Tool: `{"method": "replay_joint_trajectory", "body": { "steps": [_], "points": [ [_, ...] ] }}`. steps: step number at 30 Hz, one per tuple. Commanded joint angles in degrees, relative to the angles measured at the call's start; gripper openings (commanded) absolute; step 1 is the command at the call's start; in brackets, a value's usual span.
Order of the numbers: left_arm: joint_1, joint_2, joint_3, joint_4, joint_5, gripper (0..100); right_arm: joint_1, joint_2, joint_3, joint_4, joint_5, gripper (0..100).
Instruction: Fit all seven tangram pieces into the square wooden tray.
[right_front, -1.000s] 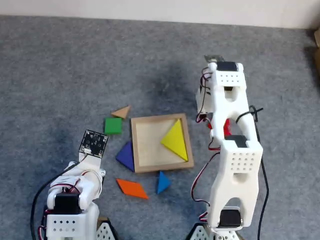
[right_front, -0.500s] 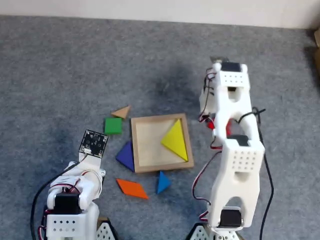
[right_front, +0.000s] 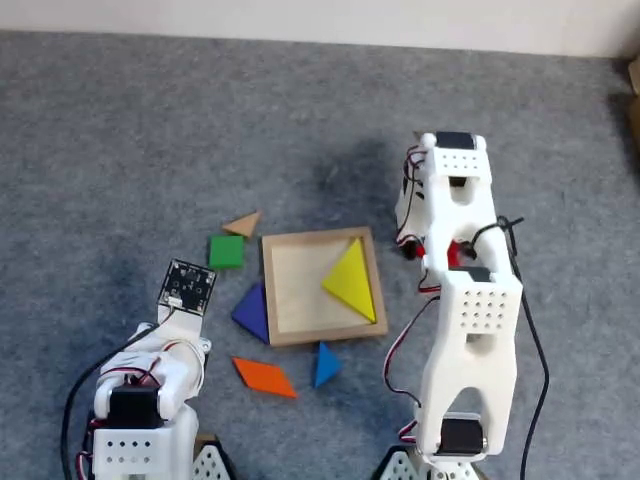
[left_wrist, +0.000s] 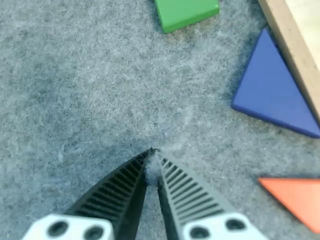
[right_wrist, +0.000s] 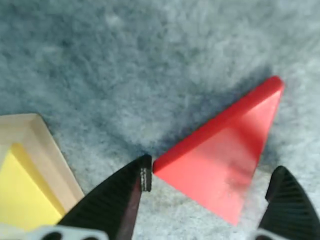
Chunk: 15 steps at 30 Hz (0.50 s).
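Pieces partly out of sight
From above, the right arm (right_front: 470, 310) covers most of the red triangle (right_front: 457, 257). In the left wrist view the green piece (left_wrist: 186, 12), orange piece (left_wrist: 295, 197) and wooden tray (left_wrist: 292, 37) are cut off at the edge.

Soft, even light fills my overhead feed, the right arm (right_front: 465, 300) throwing a faint shadow on the carpet (right_front: 150, 120). The red triangle (right_wrist: 225, 165) casts a darker one

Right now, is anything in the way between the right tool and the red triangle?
No, nothing visible is. The right tool is open and sits astride the red triangle, which lies flat on the grey carpet.
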Motion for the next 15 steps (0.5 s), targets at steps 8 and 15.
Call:
{"method": "replay_joint_trajectory", "body": {
  "steps": [8,15],
  "points": [
    [-0.75,-0.66,1.1,0.18,0.62,0,0.84,-0.84,-2.15,-1.98,-0.35,21.3],
    [-0.75,-0.66,1.1,0.18,0.62,0,2.24,-0.92,-2.51,-1.71,-0.35,19.6]
  ]
}}
